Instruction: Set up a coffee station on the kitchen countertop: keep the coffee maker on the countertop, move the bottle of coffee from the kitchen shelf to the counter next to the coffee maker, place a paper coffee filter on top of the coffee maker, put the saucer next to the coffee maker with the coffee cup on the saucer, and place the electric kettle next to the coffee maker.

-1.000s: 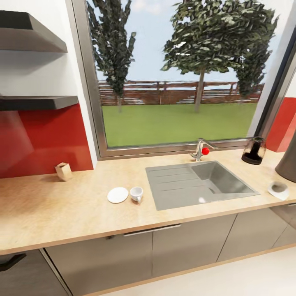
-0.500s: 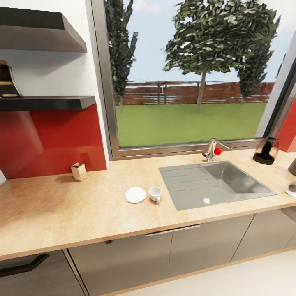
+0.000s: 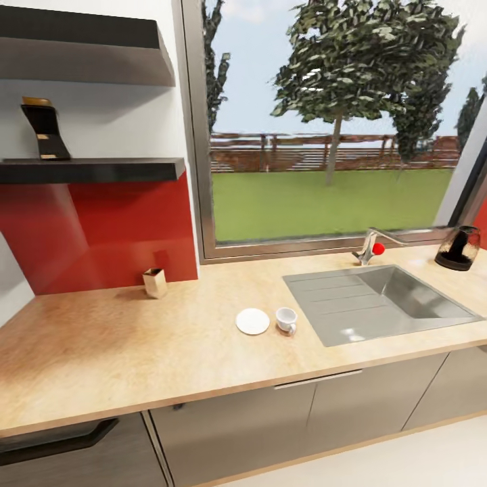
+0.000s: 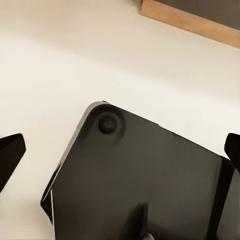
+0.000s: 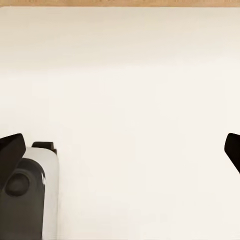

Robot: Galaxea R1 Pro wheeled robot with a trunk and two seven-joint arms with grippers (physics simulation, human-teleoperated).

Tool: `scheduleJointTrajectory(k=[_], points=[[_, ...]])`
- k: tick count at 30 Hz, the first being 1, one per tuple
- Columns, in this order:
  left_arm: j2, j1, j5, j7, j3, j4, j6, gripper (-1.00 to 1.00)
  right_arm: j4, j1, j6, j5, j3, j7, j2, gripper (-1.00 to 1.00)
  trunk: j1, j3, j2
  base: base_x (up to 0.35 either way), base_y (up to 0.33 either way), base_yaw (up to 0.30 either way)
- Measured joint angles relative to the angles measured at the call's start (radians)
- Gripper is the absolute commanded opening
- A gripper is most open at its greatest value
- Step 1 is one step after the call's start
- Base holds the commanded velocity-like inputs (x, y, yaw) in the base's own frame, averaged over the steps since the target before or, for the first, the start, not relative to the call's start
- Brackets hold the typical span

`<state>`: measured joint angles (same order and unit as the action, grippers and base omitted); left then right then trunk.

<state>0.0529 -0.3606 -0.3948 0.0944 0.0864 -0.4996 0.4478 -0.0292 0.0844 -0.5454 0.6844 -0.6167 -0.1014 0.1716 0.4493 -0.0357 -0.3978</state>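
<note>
Under the window, kitchen countertop ran wide with steel sink | electric kettle at far right edge | bottle of coffee stood on lower shelf | saucer just left of coffee cup, apart | left gripper and right gripper both spread wide, empty.

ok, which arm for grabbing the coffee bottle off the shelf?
Left, probably: the bottle of coffee stands on the shelf, far left. The left gripper and right gripper are both open.
</note>
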Motion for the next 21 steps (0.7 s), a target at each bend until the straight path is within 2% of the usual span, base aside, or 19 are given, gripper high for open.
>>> scheduleJointTrajectory(k=[21], points=[[0.000, 0.000, 0.002, 0.000, 0.000, 0.007, 0.004, 1.00, 0.000, 0.000, 0.000, 0.000, -0.001, -0.001, 0.001, 1.00, 0.000, 0.000, 0.000, 0.000, 0.341, 0.000]])
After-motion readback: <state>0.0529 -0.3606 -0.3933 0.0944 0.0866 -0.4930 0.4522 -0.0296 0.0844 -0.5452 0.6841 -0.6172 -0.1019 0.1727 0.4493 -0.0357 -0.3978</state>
